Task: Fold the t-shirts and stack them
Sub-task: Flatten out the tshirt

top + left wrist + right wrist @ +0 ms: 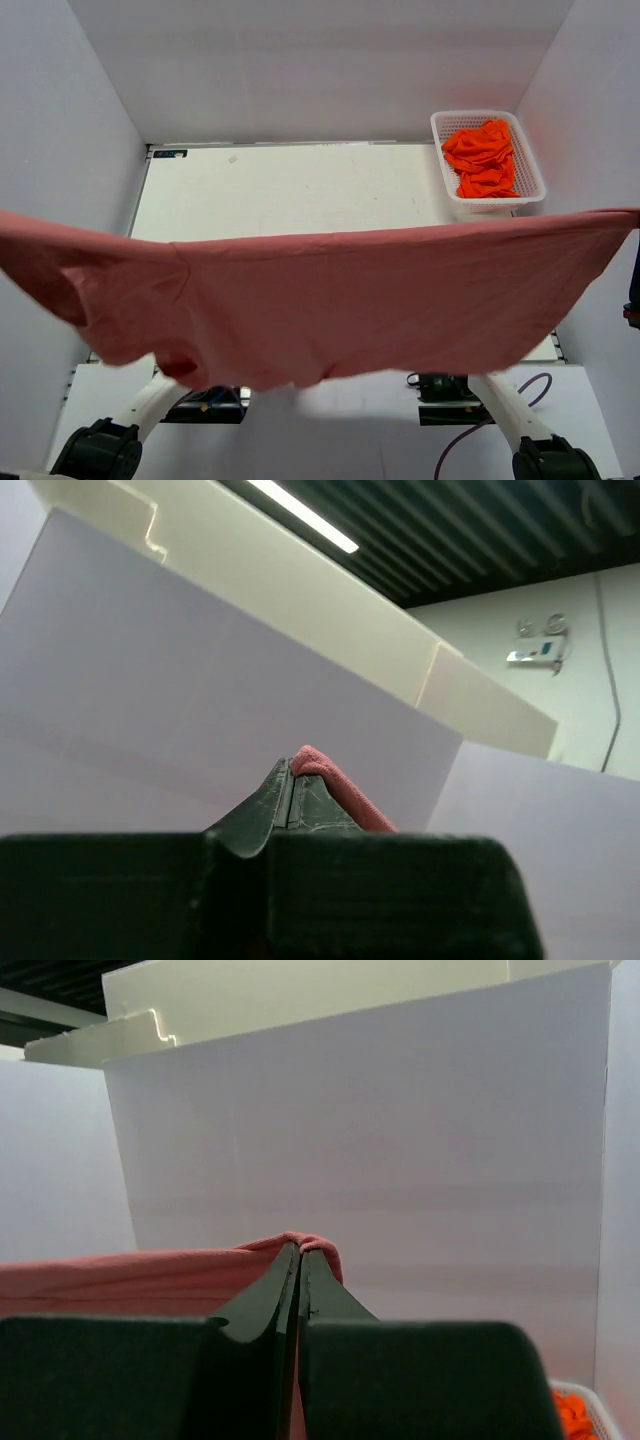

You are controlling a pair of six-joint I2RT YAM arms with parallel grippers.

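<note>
A large rose-red t-shirt point(320, 300) hangs stretched wide across the top view, high above the table, its top edge running from the left frame edge to the right one. Both grippers hold it at those two ends, outside the top view. In the left wrist view my left gripper point(287, 768) is shut on a fold of the red cloth point(340, 790). The right gripper point(300, 1250) is likewise shut on the shirt's edge point(150, 1280), which trails off to its left. Orange t-shirts point(482, 158) lie crumpled in a white basket.
The white basket point(530, 172) stands at the table's far right corner. White walls enclose the table point(300, 190) on three sides. The hanging shirt hides the near part of the table; the arm bases point(100, 445) show below it.
</note>
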